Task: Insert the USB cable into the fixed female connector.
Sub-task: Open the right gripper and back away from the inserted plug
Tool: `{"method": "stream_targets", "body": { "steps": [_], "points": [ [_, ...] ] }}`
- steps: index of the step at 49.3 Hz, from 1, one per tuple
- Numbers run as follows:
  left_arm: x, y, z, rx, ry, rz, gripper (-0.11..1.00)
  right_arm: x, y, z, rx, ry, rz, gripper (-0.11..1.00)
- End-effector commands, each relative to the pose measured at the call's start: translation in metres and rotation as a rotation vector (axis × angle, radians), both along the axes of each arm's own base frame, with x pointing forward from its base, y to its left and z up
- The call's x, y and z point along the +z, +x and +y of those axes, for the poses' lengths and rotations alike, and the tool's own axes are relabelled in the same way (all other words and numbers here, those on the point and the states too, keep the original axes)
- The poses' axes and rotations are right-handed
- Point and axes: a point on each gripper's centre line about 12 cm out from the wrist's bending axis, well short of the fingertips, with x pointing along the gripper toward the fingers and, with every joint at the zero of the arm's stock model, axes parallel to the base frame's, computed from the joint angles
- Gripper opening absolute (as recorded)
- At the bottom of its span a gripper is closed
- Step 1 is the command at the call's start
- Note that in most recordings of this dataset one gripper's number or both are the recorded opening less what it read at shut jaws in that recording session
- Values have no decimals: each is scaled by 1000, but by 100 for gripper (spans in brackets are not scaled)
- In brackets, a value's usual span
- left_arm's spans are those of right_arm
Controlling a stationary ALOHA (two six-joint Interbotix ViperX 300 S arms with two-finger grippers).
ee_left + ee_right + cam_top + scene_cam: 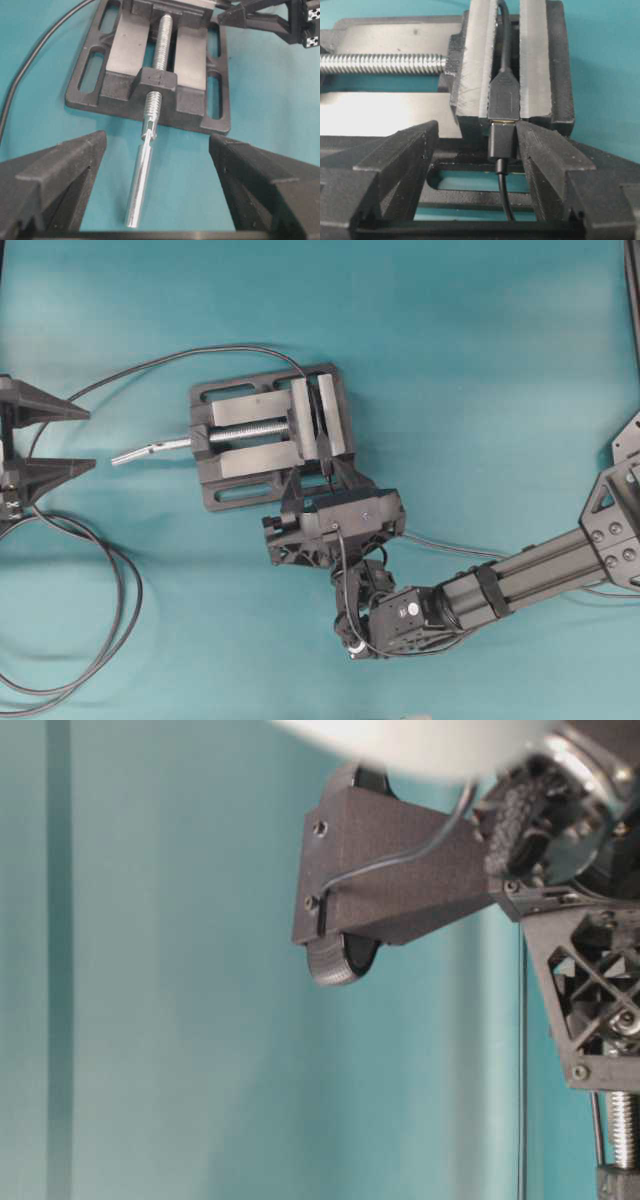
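Between the vise (470, 65) jaws, the fixed female connector (503, 97) met the USB cable (502, 141) plug, right gripper (475, 150) fingers parted beside it, left gripper (157, 165) spread wide.

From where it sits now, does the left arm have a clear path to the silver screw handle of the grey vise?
Probably yes. The left gripper is open, and the silver screw handle points straight at the gap between its fingers, with only bare teal table between.

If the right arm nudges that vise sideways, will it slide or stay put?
Probably stays put: the vise looks like thick cast metal on a broad slotted base, likely heavy. Unlikely to tip, being low and wide. Its screw handle sticks out and could swing if bumped.
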Motion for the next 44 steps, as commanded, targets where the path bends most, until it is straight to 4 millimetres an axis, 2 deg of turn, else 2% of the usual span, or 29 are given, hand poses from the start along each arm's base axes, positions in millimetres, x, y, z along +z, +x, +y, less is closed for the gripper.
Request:
{"method": "stream_targets", "body": {
  "steps": [1, 12, 23, 29, 44],
  "points": [
    [4, 2, 1, 3, -3, -11, 99, 17, 7, 4, 18, -4, -31, 71],
    [5, 2, 1, 3, -2, -14, 99, 22, 6, 28, 67, -3, -22, 71],
    [5, 2, 1, 3, -2, -14, 99, 27, -1, 42, 102, -6, -8, 71],
    [5, 2, 1, 3, -2, -14, 99, 31, -8, 45, 126, 8, 20, 71],
    [5, 2, 0, 2, -2, -13, 99, 35, -35, 35, 289, 80, 113, 71]
  ]
}}
